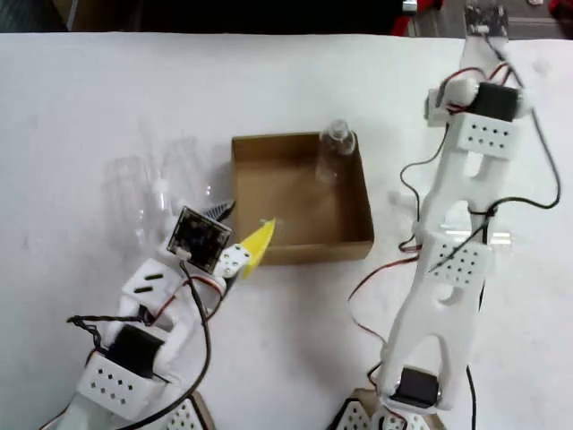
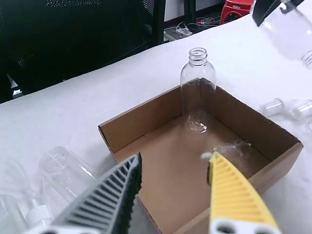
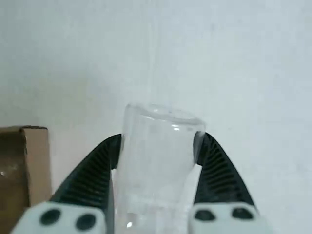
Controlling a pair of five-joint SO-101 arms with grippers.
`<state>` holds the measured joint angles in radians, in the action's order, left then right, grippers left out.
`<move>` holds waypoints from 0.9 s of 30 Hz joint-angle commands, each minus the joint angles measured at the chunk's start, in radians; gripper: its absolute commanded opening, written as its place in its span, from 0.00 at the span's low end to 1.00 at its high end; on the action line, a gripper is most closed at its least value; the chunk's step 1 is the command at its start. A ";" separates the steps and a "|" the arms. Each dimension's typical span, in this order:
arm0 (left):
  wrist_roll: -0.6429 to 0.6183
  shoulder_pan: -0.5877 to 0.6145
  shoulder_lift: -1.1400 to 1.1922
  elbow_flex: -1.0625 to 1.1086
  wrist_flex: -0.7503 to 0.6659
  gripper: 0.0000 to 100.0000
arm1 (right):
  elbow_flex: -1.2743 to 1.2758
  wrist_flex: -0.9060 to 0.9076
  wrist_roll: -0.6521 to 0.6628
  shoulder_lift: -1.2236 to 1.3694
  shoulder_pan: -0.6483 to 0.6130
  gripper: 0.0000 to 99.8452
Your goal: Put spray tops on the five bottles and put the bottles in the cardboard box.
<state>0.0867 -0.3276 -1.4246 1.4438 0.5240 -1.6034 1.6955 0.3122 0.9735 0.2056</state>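
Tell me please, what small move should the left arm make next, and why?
Probably swing the left gripper away from the cardboard box toward the lying bottles beside it: its jaws stand open and empty, while the right gripper holds a bottle.

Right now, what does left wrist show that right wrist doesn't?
Left wrist only: the left jaws open, facing into the cardboard box; an upright bottle with no spray top standing inside it; empty bottles lying on the table beside the box.
Right wrist only: a close look at the right jaws shut on the sides of a clear bottle.
Both: part of the cardboard box and the white table; probably also that held bottle, far off in the left wrist view.
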 commanded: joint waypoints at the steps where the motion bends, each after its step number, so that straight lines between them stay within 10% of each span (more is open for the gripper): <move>1: 0.009 0.005 -0.016 -0.008 -0.025 0.21 | -0.017 0.027 0.230 -0.127 0.061 0.02; 16: 0.009 0.005 -0.013 -0.008 -0.025 0.21 | -0.017 0.021 1.063 -0.065 0.443 0.02; 27: 0.009 -0.001 -0.012 -0.006 -0.025 0.21 | -0.066 -0.130 1.135 0.280 0.510 0.02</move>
<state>0.0867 -0.3276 -1.4246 1.4438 0.5240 -1.6141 1.5896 1.4400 1.2497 0.7119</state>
